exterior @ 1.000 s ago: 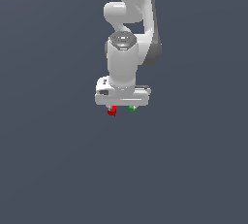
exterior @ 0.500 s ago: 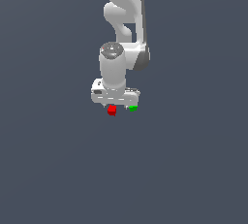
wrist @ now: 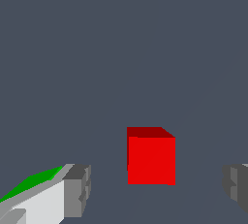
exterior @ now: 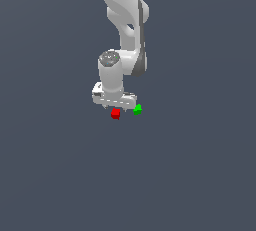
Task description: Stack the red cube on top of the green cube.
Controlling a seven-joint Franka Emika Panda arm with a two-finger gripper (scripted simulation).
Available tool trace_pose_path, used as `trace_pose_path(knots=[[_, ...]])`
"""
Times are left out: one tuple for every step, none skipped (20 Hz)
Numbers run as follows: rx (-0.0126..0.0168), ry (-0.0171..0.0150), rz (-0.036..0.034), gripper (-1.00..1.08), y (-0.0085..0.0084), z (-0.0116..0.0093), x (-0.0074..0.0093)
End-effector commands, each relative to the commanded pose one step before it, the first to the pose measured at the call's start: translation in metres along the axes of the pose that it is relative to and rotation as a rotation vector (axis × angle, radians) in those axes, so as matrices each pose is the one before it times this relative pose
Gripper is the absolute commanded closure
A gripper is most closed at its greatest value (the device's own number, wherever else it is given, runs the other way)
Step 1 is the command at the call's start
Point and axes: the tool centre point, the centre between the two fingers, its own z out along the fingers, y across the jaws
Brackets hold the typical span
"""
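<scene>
Ext view: red cube [exterior: 115, 114] and green cube [exterior: 137, 109] both sit on the bench [exterior: 60, 175], near each other but apart, green on the ext view's right and a bit farther back. Nothing stacked yet, so I judge we're at the pick stage. Arm comes down from the top of frame, wrist vertical, gripper [exterior: 114, 106] pointing straight down, right above red. That lines it up for a top-down grab. Fingertips just show below the hand body here, but contact w/ red can't be told from this view.

Wrist view: red cube [wrist: 151, 156] sits between the two fingers [wrist: 77, 189], clear gap on each side, so jaws are spread wide and not touching it. Red looks a little closer to one finger than the other, roughly centred tho. Green cube [wrist: 31, 182] peeks out behind the finger on its side, outside the jaws, so closing shouldn't catch it. Next, I reckon: drop a touch if needed, then close on red.
</scene>
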Motion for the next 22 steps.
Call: trace_pose_path(knots=[[0.00137,-0.00084,0.00998,-0.92,0.00309,0.00533,-0.00423],[0.00029,-0.00039,0.00201,-0.92,0.00066,0.00115,-0.00084],[0.00018,-0.00023,0.00116,-0.92,0.00037,0.00069,-0.0005],[0.0,0.0,0.0,-0.92,-0.00008,0.00019,-0.00018],[-0.00044,-0.00066,-0.00149,-0.92,-0.00021,-0.00095,0.00075],[0.0,0.0,0.0,-0.92,-0.00001,0.00031,-0.00001],[0.0,0.0,0.0,-0.92,-0.00002,0.00092,-0.00004],[0.0,0.0,0.0,-0.92,-0.00003,0.00153,-0.00007],[0.0,0.0,0.0,-0.92,-0.00003,0.00213,-0.00009],[0.0,0.0,0.0,-0.92,-0.00004,0.00273,-0.00012],[0.0,0.0,0.0,-0.92,-0.00005,0.00332,-0.00015],[0.00046,0.00009,0.00051,-0.92,0.00024,0.00383,-0.00016],[0.0,0.0,0.0,-0.92,-0.00007,0.00446,-0.00019],[0.0,0.0,0.0,-0.92,-0.00008,0.00501,-0.0002],[0.00043,0.00012,0.00053,-0.92,0.00022,0.00529,-0.00016],[0.0,0.0,0.0,-0.92,-0.00008,0.00487,-0.00011],[0.0,0.0,0.0,-0.92,-0.00007,0.00424,-0.00004],[0.0,0.0,0.0,-0.92,-0.00006,0.00361,0.00002],[0.00054,0.00013,0.00042,-0.92,0.00018,0.00292,0.00009],[0.0,0.0,0.0,-0.92,-0.00005,0.00243,0.00011],[0.0,0.0,0.0,-0.92,-0.00004,0.00186,0.00012],[0.0,0.0,0.0,-0.92,-0.00003,0.00132,0.0001]])
